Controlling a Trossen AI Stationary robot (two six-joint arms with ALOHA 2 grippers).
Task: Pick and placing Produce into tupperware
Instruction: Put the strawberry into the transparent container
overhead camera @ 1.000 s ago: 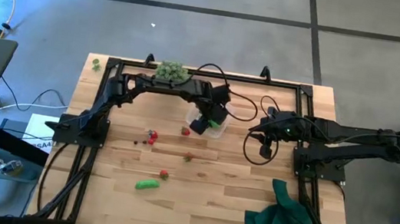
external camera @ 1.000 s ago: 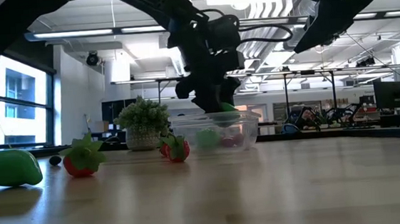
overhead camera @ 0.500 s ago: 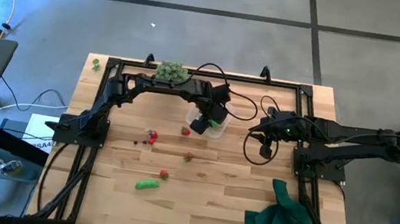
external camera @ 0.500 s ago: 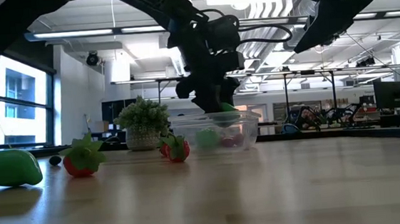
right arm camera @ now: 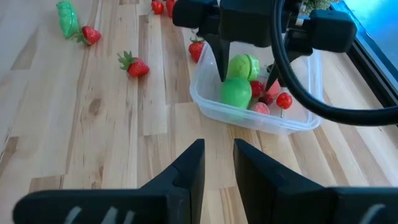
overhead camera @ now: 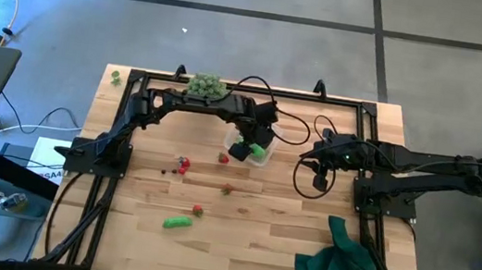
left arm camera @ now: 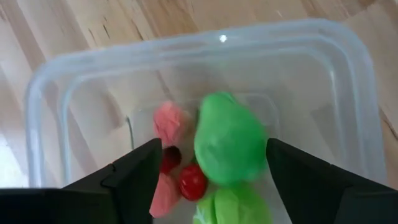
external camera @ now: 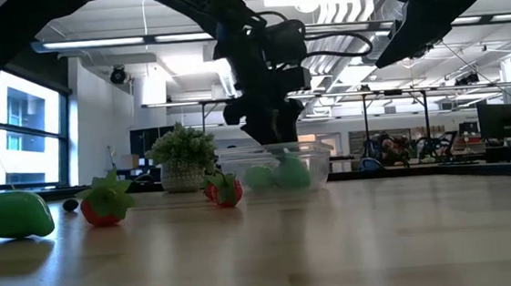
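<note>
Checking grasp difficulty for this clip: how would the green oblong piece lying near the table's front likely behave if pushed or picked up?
The green oblong piece looks smooth and rounded, so it may roll or slip. It lies flat on the table, so access looks easy. Probably light.

Tupperware [left arm camera: 348, 81] corners — cropped, blurred

A wooden table [overhead camera: 264, 241] carries a container [overhead camera: 260, 155] at centre, strawberries [overhead camera: 227, 188], a cloth [overhead camera: 336, 264] at four o'clock.
</note>
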